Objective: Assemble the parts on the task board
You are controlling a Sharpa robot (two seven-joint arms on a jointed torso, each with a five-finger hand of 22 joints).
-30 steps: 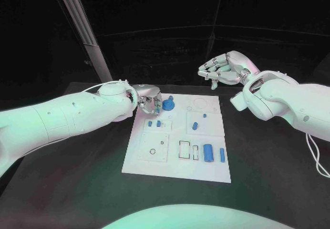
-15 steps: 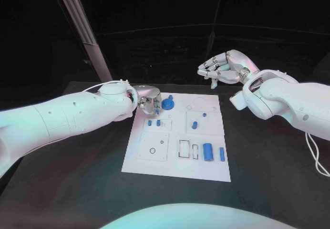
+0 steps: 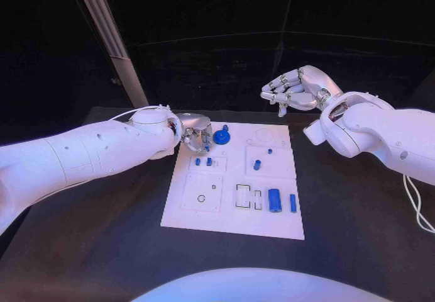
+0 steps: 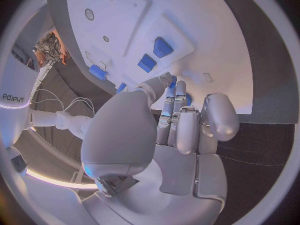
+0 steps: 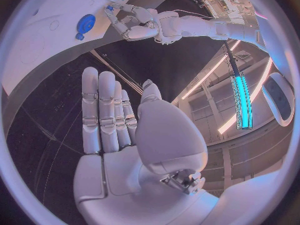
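The white task board lies in the middle of the black table. A blue disc with a knob sits at its far left corner. My left hand hovers just beside that disc, fingers pointing down at the board, a small blue piece held between thumb and fingertips. In the left wrist view the fingers lie close together over the board, with bits of blue showing behind them. My right hand is raised beyond the board's far edge, empty; its fingers are bent. The right wrist view shows the left hand beside the disc.
Two small blue pieces stand left of the board's centre, and another stands further right. Two blue cylinders lie near the board's right edge. A black ring lies on the near left. A pale post rises at the back left.
Both arms stay almost where they were. The left hand's fingers shift only slightly beside the blue disc.
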